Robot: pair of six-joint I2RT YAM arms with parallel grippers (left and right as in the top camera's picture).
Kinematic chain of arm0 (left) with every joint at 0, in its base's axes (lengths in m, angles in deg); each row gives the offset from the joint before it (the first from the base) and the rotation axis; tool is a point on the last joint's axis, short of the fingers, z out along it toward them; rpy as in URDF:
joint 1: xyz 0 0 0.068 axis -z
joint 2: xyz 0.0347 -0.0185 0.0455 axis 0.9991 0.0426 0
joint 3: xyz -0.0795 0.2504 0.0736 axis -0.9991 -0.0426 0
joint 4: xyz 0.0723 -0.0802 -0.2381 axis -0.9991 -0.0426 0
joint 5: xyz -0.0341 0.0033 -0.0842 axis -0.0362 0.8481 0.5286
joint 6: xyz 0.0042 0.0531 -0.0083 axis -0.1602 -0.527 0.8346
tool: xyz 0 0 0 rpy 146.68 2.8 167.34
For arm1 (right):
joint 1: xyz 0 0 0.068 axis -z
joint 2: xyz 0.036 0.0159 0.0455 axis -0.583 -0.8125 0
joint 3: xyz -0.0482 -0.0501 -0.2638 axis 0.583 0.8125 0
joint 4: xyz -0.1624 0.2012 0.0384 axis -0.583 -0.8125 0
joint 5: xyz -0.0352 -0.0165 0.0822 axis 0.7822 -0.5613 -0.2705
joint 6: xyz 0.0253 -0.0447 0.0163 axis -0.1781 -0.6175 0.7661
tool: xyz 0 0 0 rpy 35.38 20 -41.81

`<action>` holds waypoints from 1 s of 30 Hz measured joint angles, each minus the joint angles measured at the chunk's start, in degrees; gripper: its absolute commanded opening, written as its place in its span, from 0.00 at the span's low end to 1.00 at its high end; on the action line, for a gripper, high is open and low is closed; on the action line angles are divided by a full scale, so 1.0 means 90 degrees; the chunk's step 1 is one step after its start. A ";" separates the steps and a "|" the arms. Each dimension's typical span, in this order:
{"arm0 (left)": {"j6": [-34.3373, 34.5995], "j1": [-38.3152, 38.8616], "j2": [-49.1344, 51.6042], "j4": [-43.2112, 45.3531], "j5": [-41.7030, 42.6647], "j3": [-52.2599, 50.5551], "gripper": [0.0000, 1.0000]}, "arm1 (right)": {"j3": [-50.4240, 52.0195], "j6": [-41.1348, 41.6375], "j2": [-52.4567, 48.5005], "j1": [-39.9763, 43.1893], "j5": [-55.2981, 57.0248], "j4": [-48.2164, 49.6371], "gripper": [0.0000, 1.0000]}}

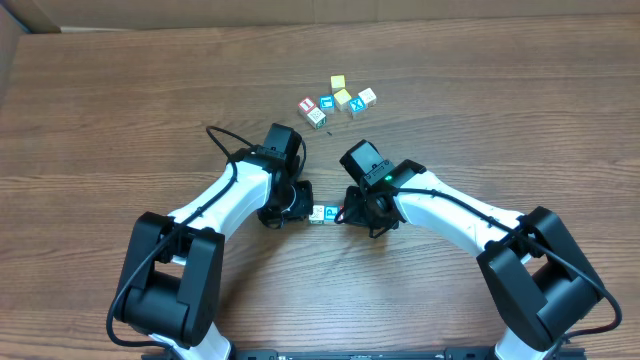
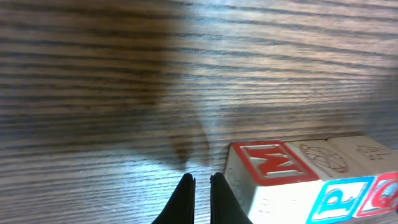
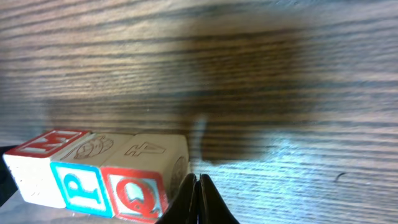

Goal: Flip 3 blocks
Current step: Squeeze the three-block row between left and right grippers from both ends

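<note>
Three small wooden alphabet blocks lie in a tight row on the table between my two grippers. In the right wrist view they read, left to right, a pale block with a red "M" on top, a blue "P" block and a red "Q" block. My right gripper is shut and empty, its tips right beside the Q block. My left gripper is shut and empty at the other end, beside the M block. Overhead, the row sits between the left gripper and the right gripper.
A loose cluster of other cubes lies farther back: a red-faced one, a blue one, two yellow ones, a blue "X" cube and a whitish one. Both arms angle inward from the table's near edge.
</note>
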 measured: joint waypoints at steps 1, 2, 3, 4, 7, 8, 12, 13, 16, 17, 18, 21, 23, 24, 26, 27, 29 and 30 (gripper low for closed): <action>0.0002 0.0000 0.0000 0.0017 -0.0002 0.0000 0.04 | 0.0000 0.0002 0.0000 0.0000 0.0010 0.0000 0.04; 0.0002 0.0000 0.0000 0.0041 0.0000 0.0000 0.04 | 0.0000 0.0002 0.0000 0.0000 0.0015 0.0010 0.04; 0.0002 0.0000 0.0000 0.0080 0.0000 0.0000 0.04 | 0.0000 0.0000 0.0000 0.0000 0.0041 0.0039 0.04; 0.0002 0.0000 0.0000 0.0109 -0.0002 0.0000 0.04 | 0.0000 0.0000 0.0000 0.0000 0.0051 0.0056 0.04; 0.0000 0.0000 0.0000 0.0153 -0.0002 0.0000 0.04 | 0.0000 0.0002 0.0000 0.0000 0.0063 0.0104 0.04; 0.0002 0.0000 0.0000 0.0155 -0.0002 0.0000 0.04 | 0.0000 0.0005 0.0000 0.0000 0.0063 0.0114 0.04; 0.0002 0.0000 0.0000 0.0153 0.0000 0.0000 0.04 | 0.0000 0.0000 0.0000 0.0000 0.0066 0.0131 0.04; 0.0002 0.0000 0.0000 0.0153 -0.0002 0.0000 0.04 | 0.0000 0.0002 0.0000 0.0000 0.0066 0.0136 0.04; 0.0002 0.0000 0.0000 0.0158 0.0000 0.0000 0.04 | 0.0000 0.0046 0.0000 0.0000 0.0063 0.0138 0.04; 0.0002 0.0000 0.0000 0.0168 0.0000 0.0000 0.04 | 0.0000 0.0058 0.0000 0.0000 0.0066 0.0138 0.04; 0.0002 0.0000 0.0000 0.0180 0.0000 0.0000 0.04 | 0.0000 0.0075 0.0000 0.0000 0.0066 0.0138 0.04; 0.0005 0.0000 0.0000 0.0197 0.0000 0.0000 0.04 | 0.0000 0.0102 0.0000 0.0000 0.0066 0.0141 0.04; 0.0005 0.0000 0.0000 0.0204 0.0000 0.0000 0.04 | 0.0000 0.0119 0.0000 0.0000 0.0061 0.0143 0.04; 0.0005 0.0000 0.0000 0.0226 0.0000 0.0000 0.04 | 0.0000 0.0141 0.0000 0.0000 0.0058 0.0146 0.04; 0.0007 0.0000 0.0000 0.0253 0.0000 0.0000 0.04 | 0.0000 0.0199 0.0000 0.0000 0.0032 0.0146 0.04; 0.0010 0.0000 0.0000 0.0253 0.0000 0.0000 0.04 | 0.0000 0.0226 0.0000 0.0000 0.0007 0.0146 0.04; 0.0012 0.0000 0.0000 0.0262 0.0000 0.0000 0.04 | 0.0000 0.0296 0.0000 0.0000 -0.0053 0.0146 0.04; 0.0015 0.0000 0.0000 0.0267 0.0000 0.0000 0.04 | 0.0000 0.0335 0.0000 0.0000 -0.0070 0.0138 0.04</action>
